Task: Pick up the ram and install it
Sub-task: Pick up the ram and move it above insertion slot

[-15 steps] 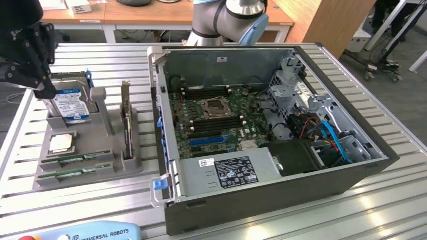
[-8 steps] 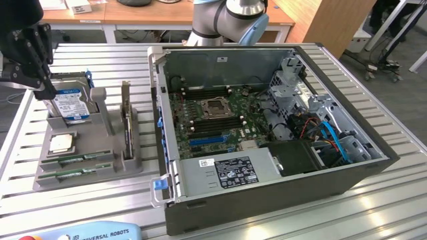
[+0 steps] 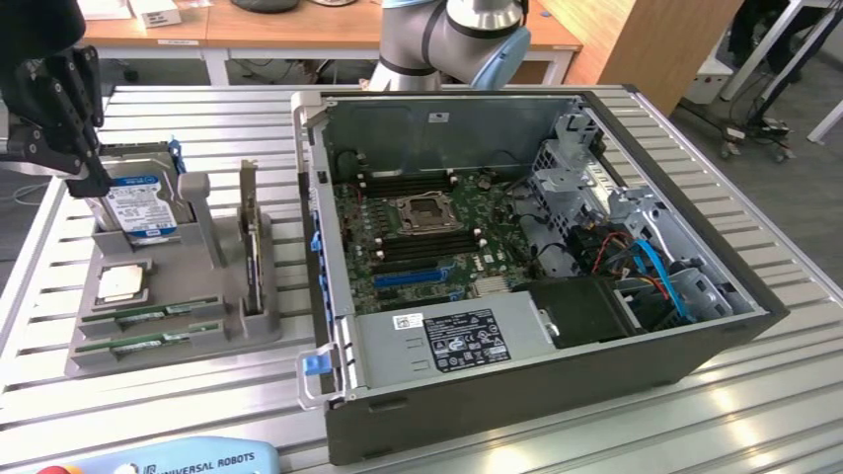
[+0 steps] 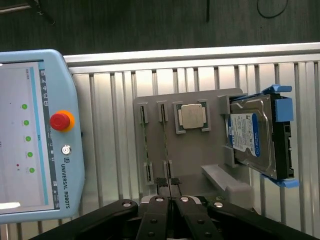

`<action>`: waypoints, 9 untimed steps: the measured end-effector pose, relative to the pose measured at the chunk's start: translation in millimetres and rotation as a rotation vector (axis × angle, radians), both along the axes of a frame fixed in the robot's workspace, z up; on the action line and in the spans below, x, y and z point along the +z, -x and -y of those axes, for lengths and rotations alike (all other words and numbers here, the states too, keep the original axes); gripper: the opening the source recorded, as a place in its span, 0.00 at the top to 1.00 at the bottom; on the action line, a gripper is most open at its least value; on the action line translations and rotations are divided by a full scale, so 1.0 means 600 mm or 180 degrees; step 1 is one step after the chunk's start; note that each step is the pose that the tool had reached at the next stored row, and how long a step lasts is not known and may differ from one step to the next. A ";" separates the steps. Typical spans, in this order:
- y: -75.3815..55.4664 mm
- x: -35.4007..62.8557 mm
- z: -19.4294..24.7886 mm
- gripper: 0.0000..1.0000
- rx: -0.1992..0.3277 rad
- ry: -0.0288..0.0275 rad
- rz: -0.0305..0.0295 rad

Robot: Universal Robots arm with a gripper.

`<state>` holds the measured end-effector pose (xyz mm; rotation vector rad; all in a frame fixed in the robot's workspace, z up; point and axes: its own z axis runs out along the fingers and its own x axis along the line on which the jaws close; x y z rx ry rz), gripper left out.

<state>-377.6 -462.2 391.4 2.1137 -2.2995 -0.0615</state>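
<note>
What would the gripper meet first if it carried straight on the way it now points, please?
Probably the grey holder, at or beside one ram stick seated in it: the gripper points down there. Depth is unclear.

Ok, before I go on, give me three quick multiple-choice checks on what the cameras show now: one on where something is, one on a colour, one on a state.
1. The two ram sticks lie:
A in a cardboard box
B in the gray holder
C on the floor

2. The label on the hard drive is mostly:
A blue
B red
C yellow

3. The gripper is:
A open wide
B shut on a ram stick
C shut with nothing in it

Answers:
1 B: both green sticks rest in the holder's slots, on the exterior view's left of the open computer case.
2 A: the label is blue with some white.
3 C: the wrist view shows the fingers together, and both sticks are in the holder.
</note>
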 end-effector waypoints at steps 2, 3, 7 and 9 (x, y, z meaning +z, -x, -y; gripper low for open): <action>0.000 0.000 0.0000 0.90 0.0000 0.0000 0.0000; 0.000 0.000 0.0000 0.90 0.0000 0.0000 0.0000; 0.000 0.000 0.0000 0.90 0.0000 0.0000 0.0000; 0.000 0.000 0.0000 0.84 0.0000 0.0000 0.0000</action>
